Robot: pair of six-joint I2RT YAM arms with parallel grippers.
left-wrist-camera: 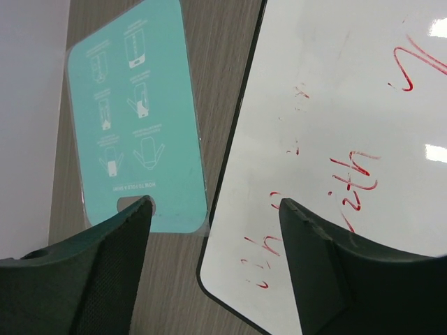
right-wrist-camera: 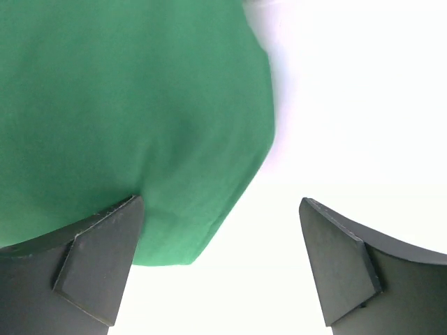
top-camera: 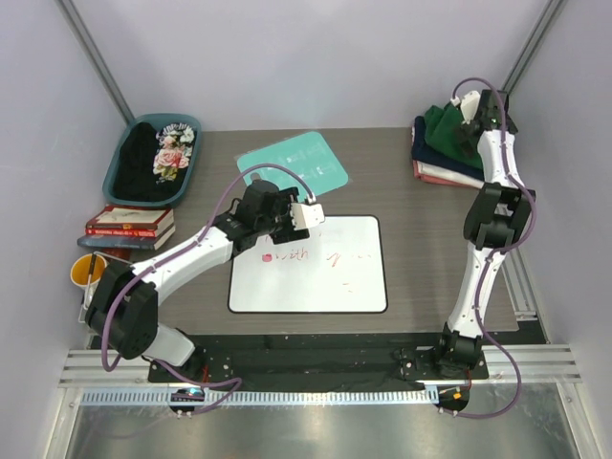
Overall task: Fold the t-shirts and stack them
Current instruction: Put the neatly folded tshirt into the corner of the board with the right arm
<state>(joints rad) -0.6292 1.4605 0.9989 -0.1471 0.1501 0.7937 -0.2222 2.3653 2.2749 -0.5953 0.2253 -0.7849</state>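
Left claw point(left-wrist-camera: 215, 204): fingers apart, nothing between them. It hangs over a corner of the whiteboard point(left-wrist-camera: 335, 105), whose black edge passes beneath the gap. The teal plastic board point(left-wrist-camera: 136, 118) lies flat just beyond the finger at the left of the wrist view.

Right claw point(right-wrist-camera: 220, 209): fingers wide apart, clamped on nothing. The dark green t-shirt point(right-wrist-camera: 126, 105) lies directly below, topping the stack of folded t-shirts point(top-camera: 430, 158).

The black floral-print t-shirt point(top-camera: 153, 158) sits in a teal tub point(top-camera: 113, 170), well apart from both claws.
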